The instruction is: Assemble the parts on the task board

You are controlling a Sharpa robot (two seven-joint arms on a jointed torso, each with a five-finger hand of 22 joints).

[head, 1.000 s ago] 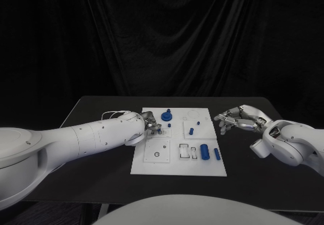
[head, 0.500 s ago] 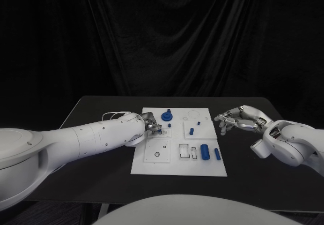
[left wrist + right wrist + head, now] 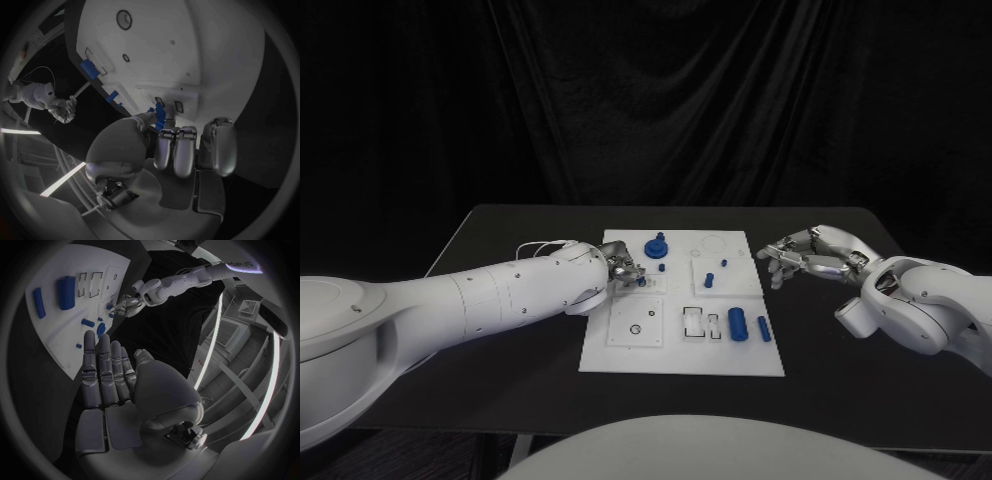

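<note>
1 task board [image 3: 678, 352], approx 7 blue parts [image 3: 737, 324], 2 hands [image 3: 803, 257].

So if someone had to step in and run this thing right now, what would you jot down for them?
Left robot hand: over the task board's left side, pinching a small blue part at the fingertips, above the board's surface.
Right robot hand: open, holds nothing, off the board's right edge.
On the board: a blue knobbed piece near the far edge, small blue pegs in the middle, a thick blue cylinder and a thinner blue bar lying on the near right.
Done: cannot tell which parts are seated.
Left: seat the held part, then the loose ones.
</note>
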